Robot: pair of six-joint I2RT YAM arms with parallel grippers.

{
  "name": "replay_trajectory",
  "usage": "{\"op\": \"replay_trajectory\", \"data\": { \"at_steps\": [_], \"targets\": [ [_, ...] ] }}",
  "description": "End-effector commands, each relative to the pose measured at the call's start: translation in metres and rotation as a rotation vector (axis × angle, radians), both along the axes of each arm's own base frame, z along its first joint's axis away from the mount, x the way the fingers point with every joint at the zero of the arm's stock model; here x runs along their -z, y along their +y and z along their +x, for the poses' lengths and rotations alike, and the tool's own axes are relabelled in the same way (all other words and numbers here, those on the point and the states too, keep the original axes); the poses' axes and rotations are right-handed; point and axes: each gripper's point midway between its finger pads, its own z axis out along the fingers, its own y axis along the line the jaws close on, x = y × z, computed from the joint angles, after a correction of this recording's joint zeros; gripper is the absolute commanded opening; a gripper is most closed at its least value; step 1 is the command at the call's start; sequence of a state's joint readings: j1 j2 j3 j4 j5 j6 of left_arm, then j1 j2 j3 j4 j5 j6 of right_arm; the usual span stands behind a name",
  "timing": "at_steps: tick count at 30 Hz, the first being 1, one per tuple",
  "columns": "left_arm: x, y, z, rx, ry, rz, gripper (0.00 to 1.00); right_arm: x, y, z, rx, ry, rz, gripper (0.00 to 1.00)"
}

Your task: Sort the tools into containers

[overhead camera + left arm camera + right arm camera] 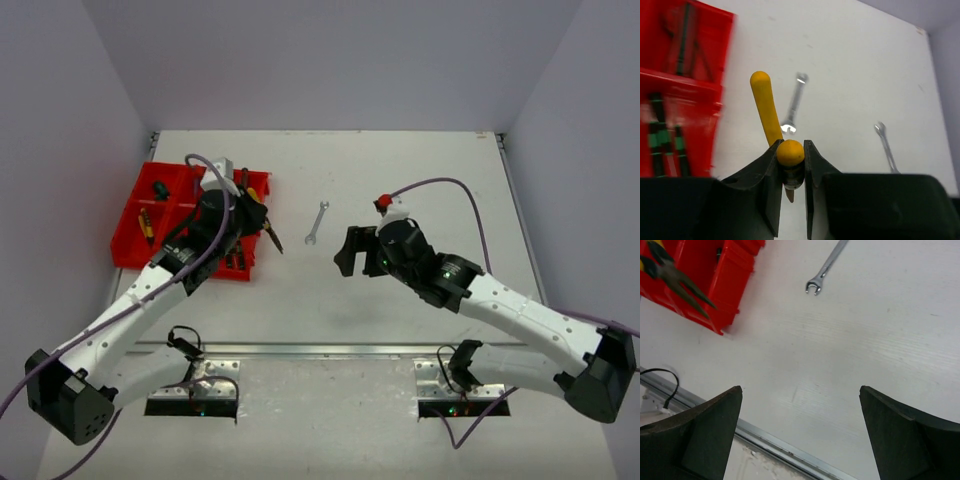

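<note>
The red tray (130, 240) sits at the left and holds several tools, among them green-black screwdrivers (660, 140). My left gripper (252, 214) hangs over the tray's right edge, shut on yellow-handled pliers (790, 152). One handle sticks out forward and the dark nose (273, 242) points down to the right. A silver wrench (316, 222) lies on the table between the arms. It also shows in the left wrist view (794, 107) and the right wrist view (826, 267). A second wrench (886, 147) lies further right. My right gripper (350, 250) is open and empty, just right of the first wrench.
The tray's right wall (732, 280) shows in the right wrist view with the pliers' nose (685, 287) over it. A metal rail (320, 350) runs along the table's near edge. Walls close in the left, right and back sides.
</note>
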State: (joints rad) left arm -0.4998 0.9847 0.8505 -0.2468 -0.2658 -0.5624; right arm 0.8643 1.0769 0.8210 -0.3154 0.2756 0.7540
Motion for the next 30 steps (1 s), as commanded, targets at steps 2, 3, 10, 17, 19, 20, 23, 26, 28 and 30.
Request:
{"op": "replay_trajectory", "data": {
  "at_steps": [2,3,10,17,19,20,23,26,28,30],
  "targets": [
    [-0.033,0.155,0.024,-0.486,0.037,0.196,0.0,-0.004,-0.04,-0.006,0.044,-0.104,-0.056,0.99],
    [-0.041,0.179,0.026,-0.561,0.024,0.219,0.0,-0.002,-0.043,-0.008,0.043,-0.105,-0.06,0.99],
    [-0.069,0.267,0.038,-0.732,-0.089,0.436,0.03,0.012,-0.054,-0.018,0.006,-0.1,-0.105,0.99],
    [-0.046,0.327,0.048,-0.841,0.001,0.498,0.0,0.025,-0.064,-0.02,-0.004,-0.11,-0.155,0.99],
    [-0.036,0.338,0.045,-0.873,0.022,0.512,0.0,0.029,-0.066,-0.021,-0.004,-0.106,-0.161,0.99],
    [-0.027,0.344,0.041,-0.885,0.042,0.523,0.0,0.031,-0.066,-0.022,-0.001,-0.098,-0.157,0.99],
    [-0.016,0.339,0.05,-0.789,0.024,0.57,0.0,0.035,-0.061,-0.024,-0.024,-0.089,-0.139,0.99],
    [-0.006,0.337,0.058,-0.714,0.024,0.63,0.0,0.04,-0.059,-0.026,-0.037,-0.079,-0.137,0.99],
    [0.0,0.339,0.059,-0.693,0.061,0.656,0.0,0.042,-0.063,-0.028,-0.027,-0.084,-0.138,0.99],
    [0.007,0.34,0.065,-0.664,0.101,0.673,0.0,0.041,-0.067,-0.027,-0.011,-0.096,-0.132,0.99]
  ]
}}
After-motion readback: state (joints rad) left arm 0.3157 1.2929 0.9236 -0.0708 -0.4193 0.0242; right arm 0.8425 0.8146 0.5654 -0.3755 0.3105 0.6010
